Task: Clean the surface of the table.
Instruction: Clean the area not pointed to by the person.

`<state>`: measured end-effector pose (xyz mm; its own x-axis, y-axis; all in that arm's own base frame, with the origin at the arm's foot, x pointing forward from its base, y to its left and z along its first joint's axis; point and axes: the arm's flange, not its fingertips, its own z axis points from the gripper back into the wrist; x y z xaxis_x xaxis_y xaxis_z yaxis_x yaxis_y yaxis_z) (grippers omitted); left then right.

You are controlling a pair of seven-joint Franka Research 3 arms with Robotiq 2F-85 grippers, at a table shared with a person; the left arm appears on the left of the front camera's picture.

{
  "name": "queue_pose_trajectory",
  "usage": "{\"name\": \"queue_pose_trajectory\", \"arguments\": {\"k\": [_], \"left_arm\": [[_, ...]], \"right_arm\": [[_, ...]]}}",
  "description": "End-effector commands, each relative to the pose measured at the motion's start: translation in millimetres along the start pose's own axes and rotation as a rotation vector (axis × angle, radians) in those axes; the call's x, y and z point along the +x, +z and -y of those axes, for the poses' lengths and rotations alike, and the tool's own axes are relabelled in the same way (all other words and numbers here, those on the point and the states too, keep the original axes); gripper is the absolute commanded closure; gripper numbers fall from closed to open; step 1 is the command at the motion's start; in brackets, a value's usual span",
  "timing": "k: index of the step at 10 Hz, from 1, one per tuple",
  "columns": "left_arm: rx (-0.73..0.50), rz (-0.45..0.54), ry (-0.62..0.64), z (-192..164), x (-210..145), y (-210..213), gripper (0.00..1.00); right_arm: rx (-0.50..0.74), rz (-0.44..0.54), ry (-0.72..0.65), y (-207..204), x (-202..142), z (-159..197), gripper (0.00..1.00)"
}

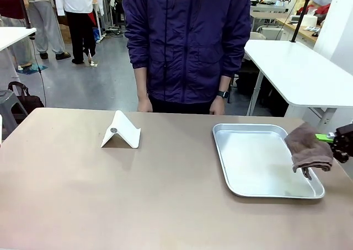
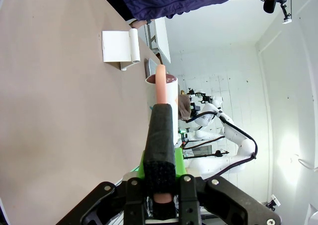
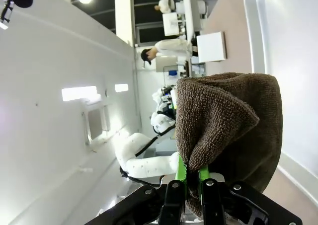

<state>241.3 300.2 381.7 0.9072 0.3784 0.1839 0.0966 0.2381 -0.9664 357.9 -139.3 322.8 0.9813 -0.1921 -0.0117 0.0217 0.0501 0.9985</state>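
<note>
Grey floor (image 1: 110,79), white tables (image 1: 298,68) (either side)

Left claw (image 2: 160,164) clamped, right claw (image 3: 192,179) apparently clamped

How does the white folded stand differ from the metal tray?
The white stand is matte and rises like a tent; the tray is shiny silver and lies flat. The stand is smaller and sits left; the tray sits right. Both rest on the table.

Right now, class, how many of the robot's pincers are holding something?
2. The left pincer grips a black-sleeved pink stick. The right pincer, at the right edge of the tray, grips a brown cloth.
</note>
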Motion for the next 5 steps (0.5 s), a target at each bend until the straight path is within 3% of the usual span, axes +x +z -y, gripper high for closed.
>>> {"name": "queue_pose_trajectory", "arguments": {"k": [1, 5], "left_arm": [[-0.003, -0.009, -0.001, 2.9, -2.5, -0.6, 0.78], [-0.003, -0.009, -0.001, 2.9, -2.5, -0.6, 0.78]], "right_arm": [[0.038, 0.023, -0.005, 15.1, 1.6, 2.7, 0.9], [0.018, 0.038, -0.03, 16.7, -2.5, 11.5, 0.9]]}}
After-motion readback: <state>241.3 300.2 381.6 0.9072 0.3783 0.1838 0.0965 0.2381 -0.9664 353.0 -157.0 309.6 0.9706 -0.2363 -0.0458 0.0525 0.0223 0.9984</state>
